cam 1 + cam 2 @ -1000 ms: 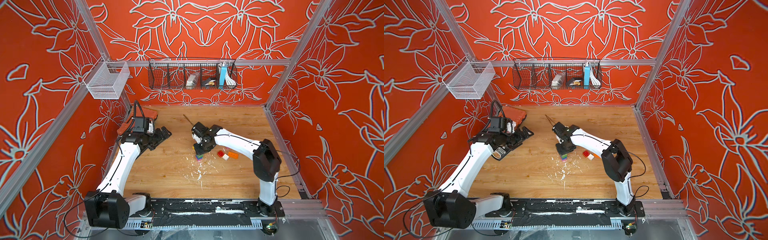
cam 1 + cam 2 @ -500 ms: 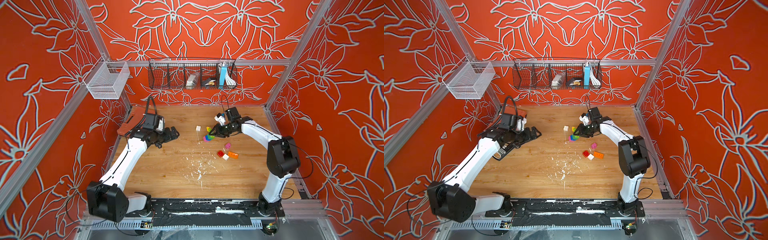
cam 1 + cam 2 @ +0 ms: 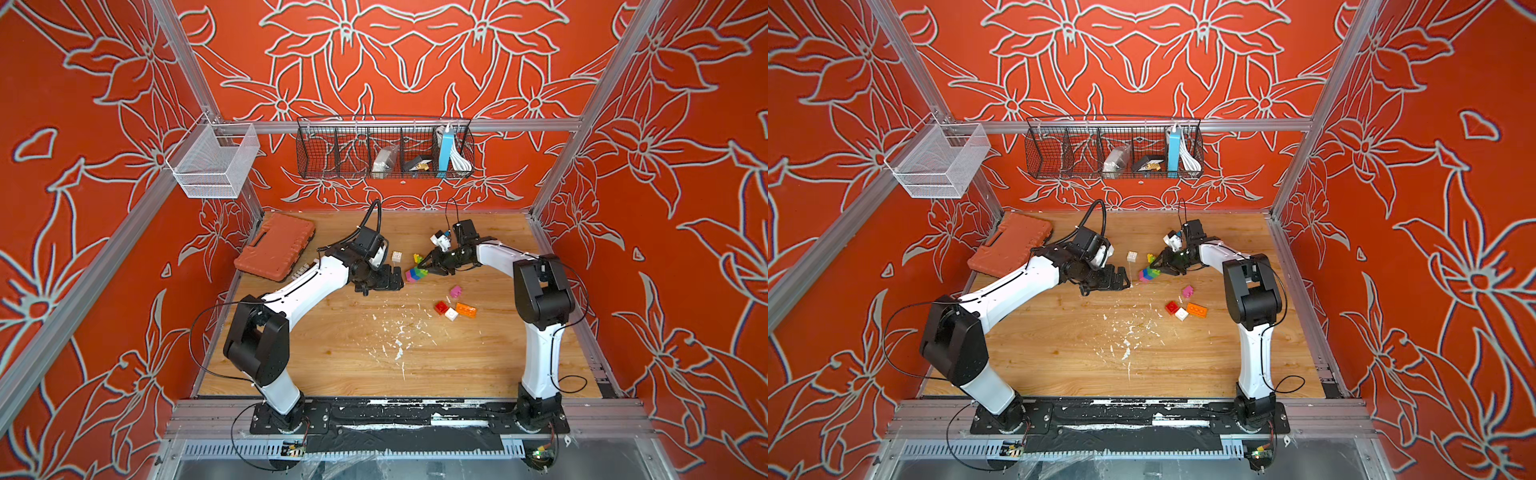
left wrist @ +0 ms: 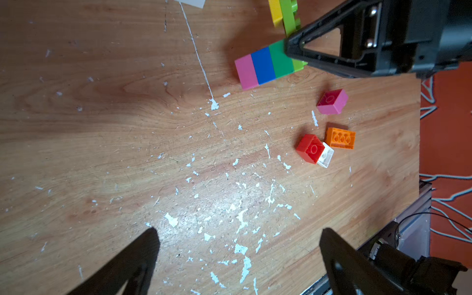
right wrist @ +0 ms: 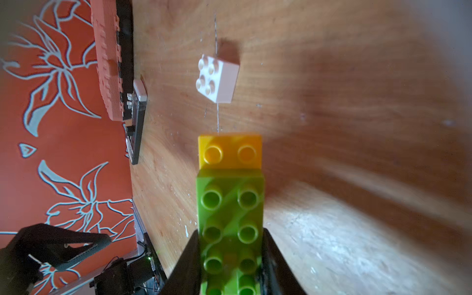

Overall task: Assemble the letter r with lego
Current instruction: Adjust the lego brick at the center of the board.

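The right claw (image 3: 424,264) is clamping the long lime plastic brick (image 5: 229,217), pointing lengthwise at the white studded brick (image 5: 218,78); the left claw (image 4: 237,235) is gaping.

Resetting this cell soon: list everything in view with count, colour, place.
brick stack: one, pink-blue-green, centre
lime brick: one, lime, stack's green end
yellow brick: one, yellow, lime brick's tip
lone white brick: one, white, behind stack
pink brick: one, pink, right of stack
red brick, small white brick, orange brick: one each, near pink
case: one, orange, back left
flecks: many, white, tabletop
wire basket: one, black, back wall
mesh basket: one, white, left rail
left gripper: one, black, open, beside stack
right gripper: one, black, shut on lime brick
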